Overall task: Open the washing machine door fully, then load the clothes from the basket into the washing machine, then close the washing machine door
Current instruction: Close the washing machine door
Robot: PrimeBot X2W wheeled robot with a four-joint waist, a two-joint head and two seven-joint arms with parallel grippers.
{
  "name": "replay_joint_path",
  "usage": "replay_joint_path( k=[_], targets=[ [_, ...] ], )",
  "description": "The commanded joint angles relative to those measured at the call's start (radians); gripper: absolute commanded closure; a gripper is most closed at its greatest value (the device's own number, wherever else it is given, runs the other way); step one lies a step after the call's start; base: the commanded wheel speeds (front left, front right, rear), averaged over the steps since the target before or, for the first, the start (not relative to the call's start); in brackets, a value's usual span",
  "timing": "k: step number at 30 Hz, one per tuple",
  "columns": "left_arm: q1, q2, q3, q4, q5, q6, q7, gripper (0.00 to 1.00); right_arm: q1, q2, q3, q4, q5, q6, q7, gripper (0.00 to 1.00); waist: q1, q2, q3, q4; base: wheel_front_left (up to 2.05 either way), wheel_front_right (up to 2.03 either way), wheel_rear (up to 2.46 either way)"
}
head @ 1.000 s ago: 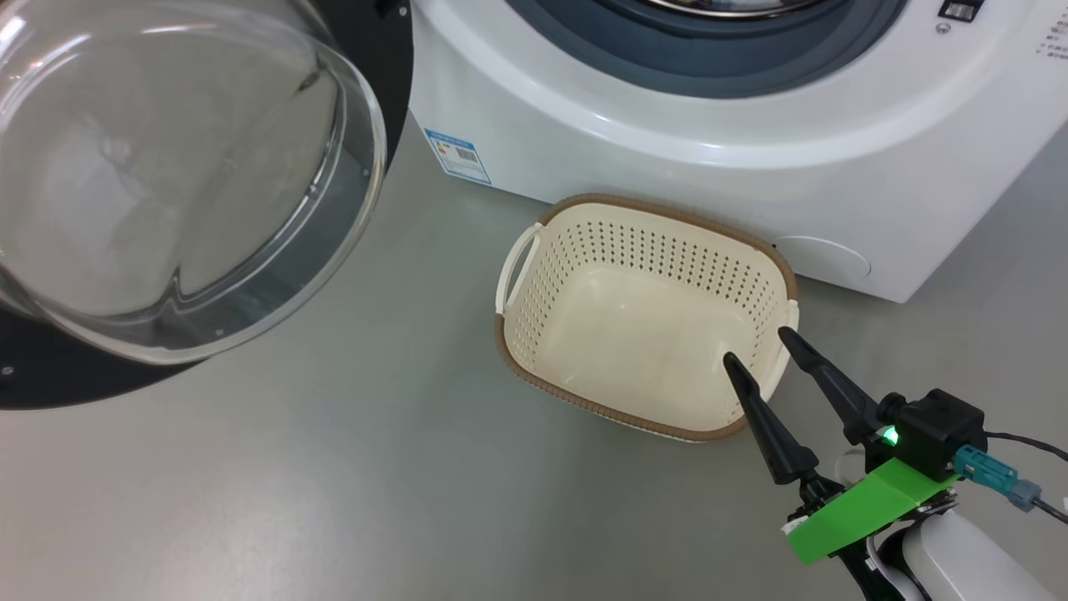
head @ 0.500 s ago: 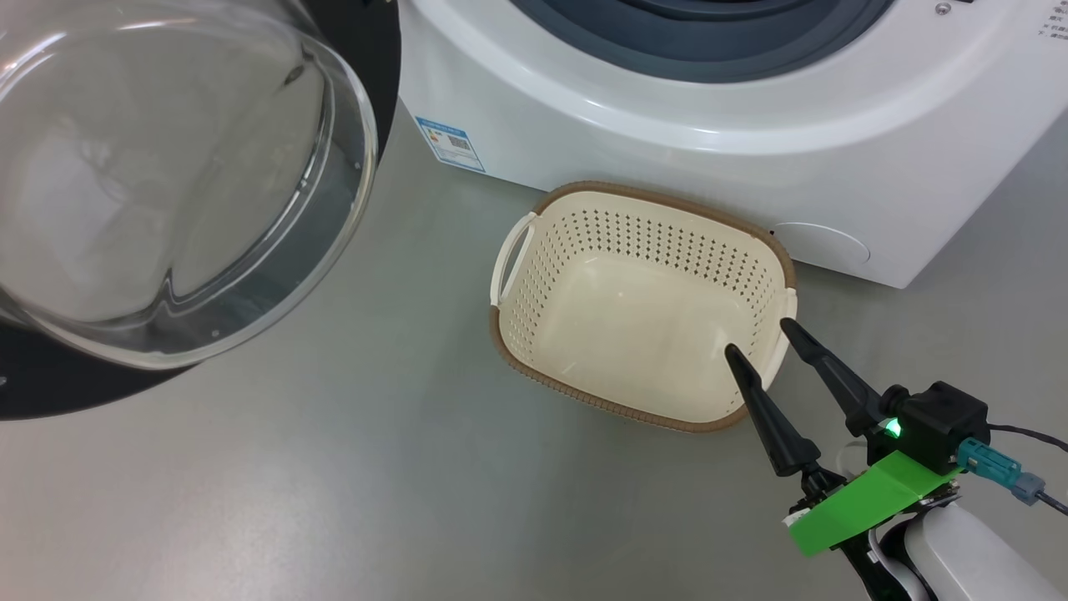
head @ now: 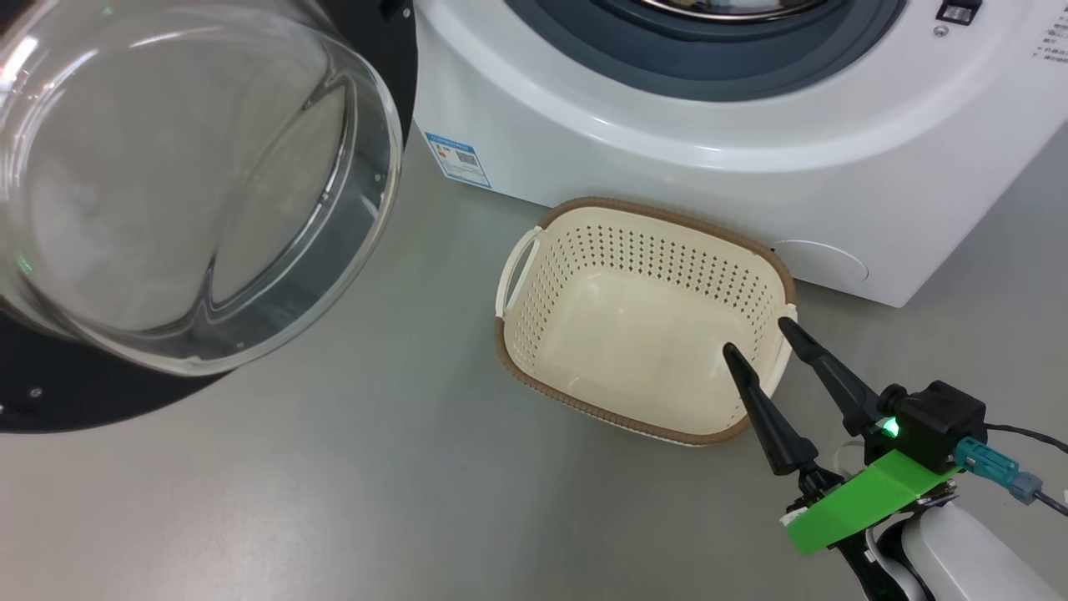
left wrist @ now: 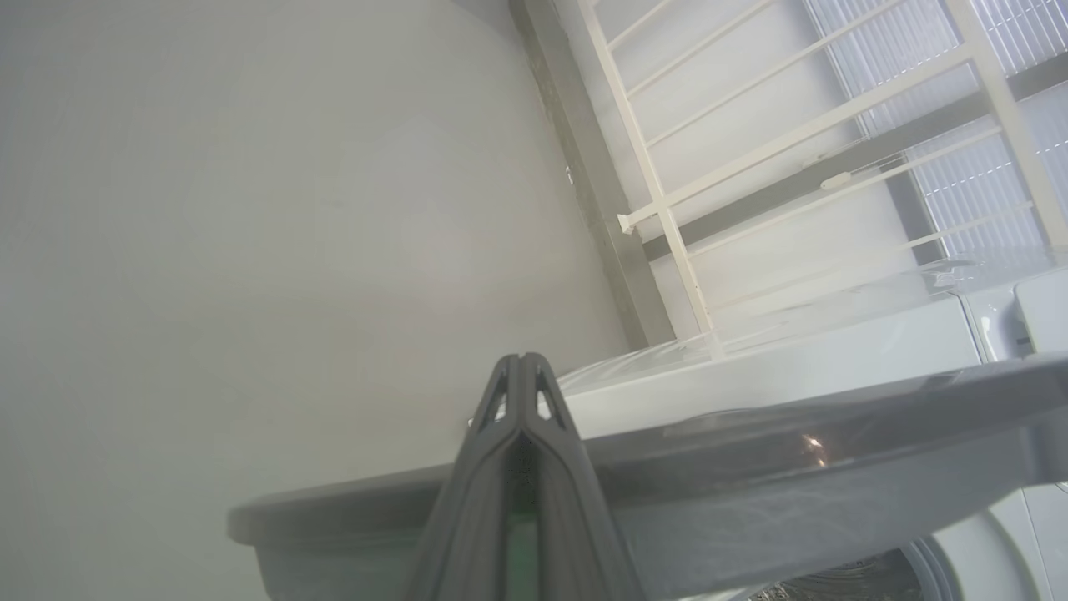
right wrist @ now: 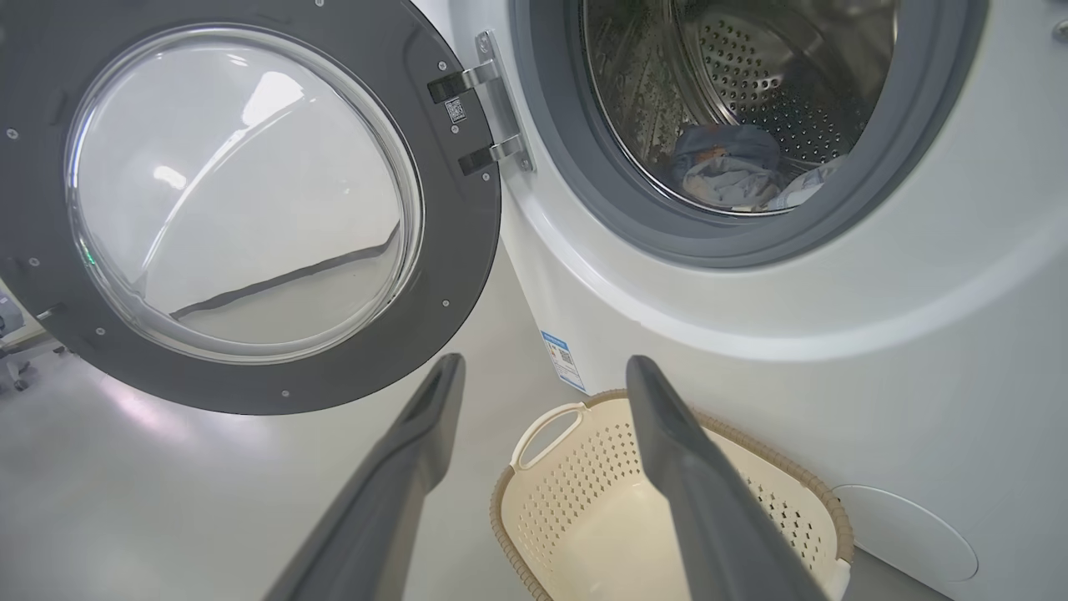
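A pale grey floor (head: 334, 484) runs up to the white washing machine (head: 709, 159). The washing machine door (right wrist: 242, 200) is swung wide to the robot's left on its hinge (right wrist: 492, 108). The basket (head: 659, 255) stands on the floor just in front of the machine and looks empty. The clothes (right wrist: 734, 171) lie low in the steel drum (right wrist: 776, 100), a small blue and white heap behind the grey gasket (right wrist: 576, 200). So the loading seems done and the closing is what remains. The door is stiff, and probably weighty with its thick glass bowl. Both glass and glossy rim would be slippery to pinch, so a push on the rim's free edge, far from the hinge, should serve better than a grasp. The right pincer (head: 758, 336) hovers over the basket's right rim with its fingers spread wide and nothing between them. The left pincer (left wrist: 521, 363) has its fingers pressed together on nothing and points past a grey slab that I take for the door seen edge-on. That view is hazy, and I cannot tell whether the tips touch it. The head view cuts off the door's far side and most of the drum mouth. The latch is not to be made out, and the depth of the drum is dark.
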Motion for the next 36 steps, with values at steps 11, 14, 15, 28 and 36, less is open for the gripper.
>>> replay_joint_path(
  k=[11, 14, 15, 28, 36],
  targets=[
    [0.092, 0.017, -0.033, -0.113, -0.021, -0.003, 0.124, 1.00, 0.015, 0.012, 0.002, -0.022, 0.005, 0.004, -0.008, 0.00, 0.0001, 0.0000, -0.049, 0.007, 0.00, 0.00, 0.00],
    [0.116, 0.012, -0.045, -0.155, -0.022, -0.003, 0.146, 1.00, 0.022, 0.015, -0.002, -0.021, 0.006, 0.004, -0.008, 0.00, 0.0001, 0.0000, -0.064, 0.010, 0.00, 0.00, 0.00],
    [0.124, 0.011, -0.046, -0.168, -0.025, -0.003, 0.151, 1.00, 0.024, 0.015, -0.003, -0.021, 0.006, 0.004, -0.008, 0.00, 0.0001, 0.0000, -0.067, 0.011, 0.00, 0.00, 0.00],
    [0.243, -0.004, -0.082, -0.378, -0.036, -0.003, 0.219, 1.00, 0.061, 0.034, -0.043, -0.028, 0.005, 0.004, -0.008, 0.00, 0.0001, 0.0000, -0.127, 0.004, 0.00, 0.00, 0.00],
    [0.332, -0.019, -0.090, -0.546, -0.063, -0.003, 0.264, 1.00, 0.093, 0.055, -0.064, -0.033, 0.004, 0.004, -0.008, 0.00, 0.0001, 0.0000, -0.165, -0.014, 0.00, 0.00, 0.00]
  ],
)
